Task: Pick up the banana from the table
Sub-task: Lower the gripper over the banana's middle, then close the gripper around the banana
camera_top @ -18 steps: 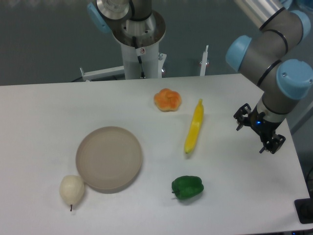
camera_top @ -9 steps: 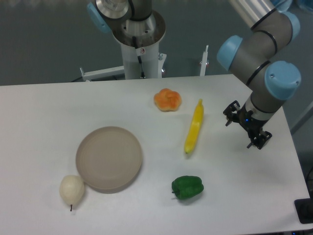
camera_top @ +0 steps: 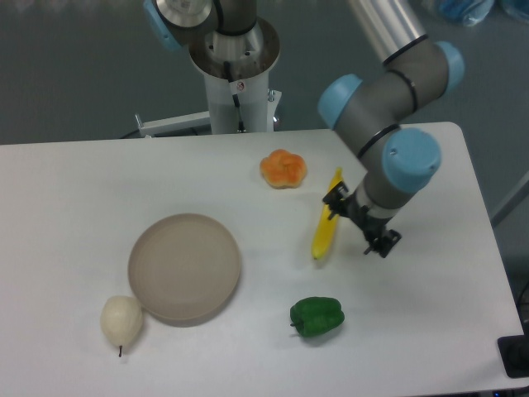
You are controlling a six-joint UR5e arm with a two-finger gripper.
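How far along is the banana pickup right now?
Done: the approach. The hand has swung in from the right edge of the table and now sits just right of the banana. In hand: lining up over it; the fingers look spread. Left: closing on the banana and lifting, as it lies flat on the table, ungrasped.

Claw [camera_top: 359, 225] now leftward from the table's [camera_top: 74, 198] right side, just beside the banana [camera_top: 325, 225].

One high front view, facing table [camera_top: 99, 174]
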